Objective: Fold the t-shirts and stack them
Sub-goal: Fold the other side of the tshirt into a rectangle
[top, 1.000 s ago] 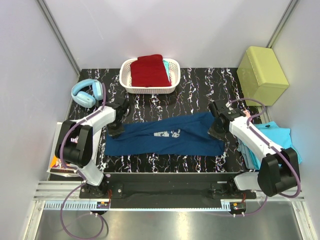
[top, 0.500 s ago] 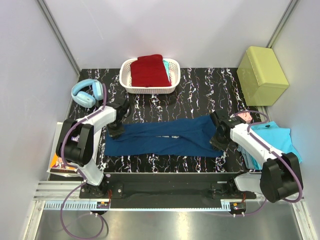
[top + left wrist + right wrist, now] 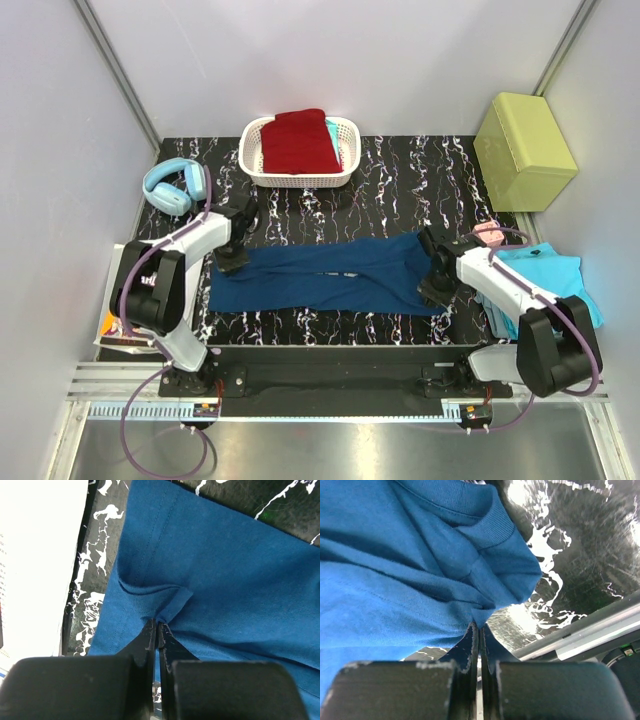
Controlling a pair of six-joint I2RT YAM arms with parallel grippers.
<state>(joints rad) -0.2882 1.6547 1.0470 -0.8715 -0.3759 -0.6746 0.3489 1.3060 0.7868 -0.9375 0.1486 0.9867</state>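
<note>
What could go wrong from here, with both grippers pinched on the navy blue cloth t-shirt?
The left gripper and the right gripper each hold only a small pucker of the navy blue cloth t-shirt at the fingertips; a pull could slip it free.
The shirt lies bunched in a creased band, so a fold may come out crooked.
The right arm passes over the turquoise cloth t-shirts at the table edge; a swing might drag them off.
</note>
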